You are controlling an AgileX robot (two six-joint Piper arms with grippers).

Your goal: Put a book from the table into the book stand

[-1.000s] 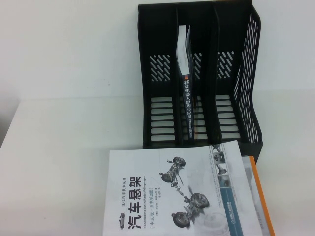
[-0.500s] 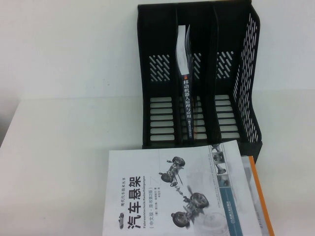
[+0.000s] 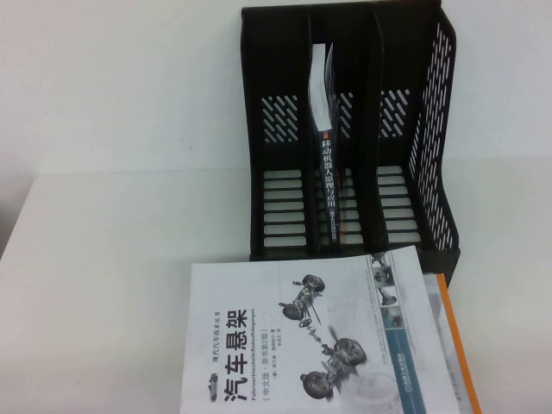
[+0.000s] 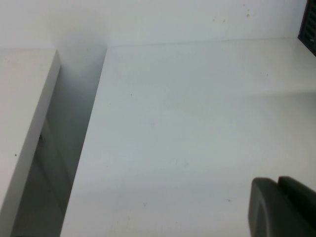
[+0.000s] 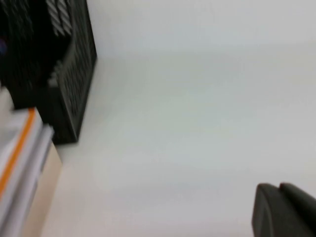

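Over on the left, the left gripper [image 4: 284,207] hangs above bare white table [image 3: 103,259], only a dark corner of it showing in its wrist view, and it is closed on nothing. It does not appear in the high view at all. Moving right, the white book [image 3: 310,336] lies flat near the front edge, cover up, its big black title reading 汽车悬架 beside a drawing of a car suspension. Behind it stands the book stand [image 3: 276,112], black, three slots, and there in the middle slot is the book [image 3: 328,185], on edge, spine toward us with white characters 移动机器人原理与应用, pages fanning slightly at the top. Further right, an orange-edged book [image 3: 457,345] peeks from beneath the white one. Far right, the right gripper [image 5: 286,210] hovers over bare tabletop just beside the stand's outer wall; again only a sliver shows, closed and empty too.
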